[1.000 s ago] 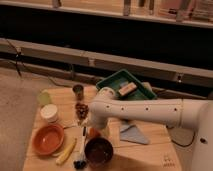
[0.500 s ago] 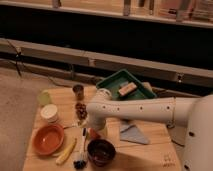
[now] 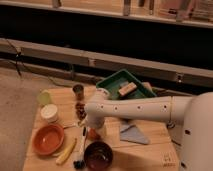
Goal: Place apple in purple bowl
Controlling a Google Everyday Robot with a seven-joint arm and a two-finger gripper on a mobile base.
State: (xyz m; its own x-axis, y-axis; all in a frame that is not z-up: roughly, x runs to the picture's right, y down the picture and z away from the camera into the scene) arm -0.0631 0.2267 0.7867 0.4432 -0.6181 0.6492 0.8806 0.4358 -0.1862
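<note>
At the near edge of the wooden tabletop (image 3: 145,155) stands the purple bowl (image 3: 98,154), dark and glossy. Just left of it lies a dark utensil with a white handle (image 3: 81,148), and more to the left a yellow banana (image 3: 66,151) lies diagonally. Beside the banana, to the upper left, is the wider orange bowl (image 3: 48,139).

Just behind the purple bowl, the pincer (image 3: 93,131) is low over the tabletop, at the end of the white arm (image 3: 140,107) which comes in from the right side. An orange-red round thing, the apple (image 3: 93,133), shows directly under the wrist, between the fingers, a little behind and left of the purple bowl's rim, not inside the bowl. Whether the pincer is clenched on the apple or released I cannot tell. To the right of the pincer a grey-blue cloth (image 3: 132,134) lies flat.

Farther back, on the left, there is a white round container (image 3: 49,113), and behind it a pale green cup (image 3: 45,97). Near the middle stands a small dark cup (image 3: 78,90) with some reddish-brown item (image 3: 80,109) in front of it. At the far right part of the tabletop sits a green tray (image 3: 112,84), slightly tilted, with a tan block (image 3: 127,89) in it.
</note>
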